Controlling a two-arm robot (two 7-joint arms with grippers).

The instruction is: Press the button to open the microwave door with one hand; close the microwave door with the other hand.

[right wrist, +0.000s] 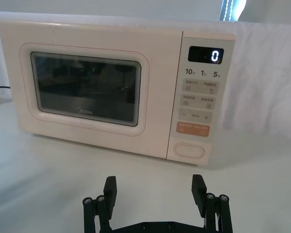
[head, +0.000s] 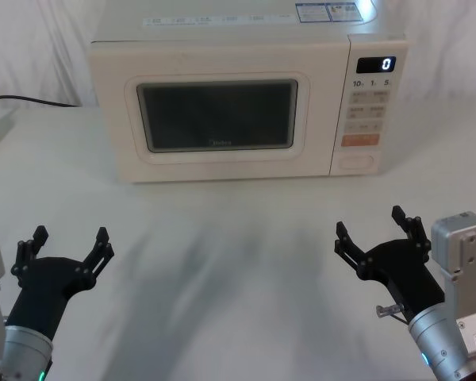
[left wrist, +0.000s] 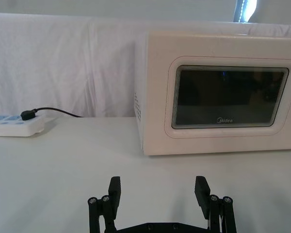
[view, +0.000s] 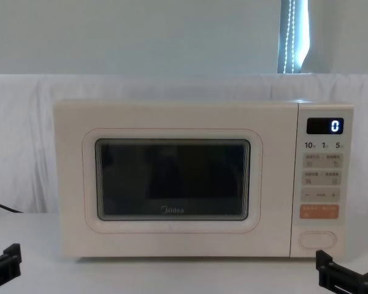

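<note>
We see the button (head: pixel 356 162) at the bottom of the microwave's control panel, on the right end of the front face, directly under the orange key (head: pixel 359 140). Nothing touches it. In the right wrist view the button (right wrist: pixel 189 150) sits straight ahead of the gripper and a little to one side of its centre line.

The microwave door (head: pixel 218 115) is shut, flush with the cream body, covering the front to the left of the panel. Its dark window carries the grey Midea lettering along the lower edge, readable in the chest view (view: pixel 172 210). The display (head: pixel 375 64) above the keys reads 0.

The microwave stands at the far side of the white table (head: pixel 238 238), front facing us, with white cloth behind it.

We have the right gripper (head: pixel 373 236) low over the table at near right, well short of the panel, fingers spread wide with nothing between them. In its own wrist view the two fingertips (right wrist: pixel 110 187) stand apart with bare table between.

The left gripper (head: pixel 70 244) is at near left, also low over the table and well apart from the door, fingers spread and empty. Its wrist view shows the fingers (left wrist: pixel 115 188) wide apart, pointing toward the microwave's left end.

A white power strip (left wrist: pixel 15 125) with a black plug and cable lies on the table left of the microwave.
</note>
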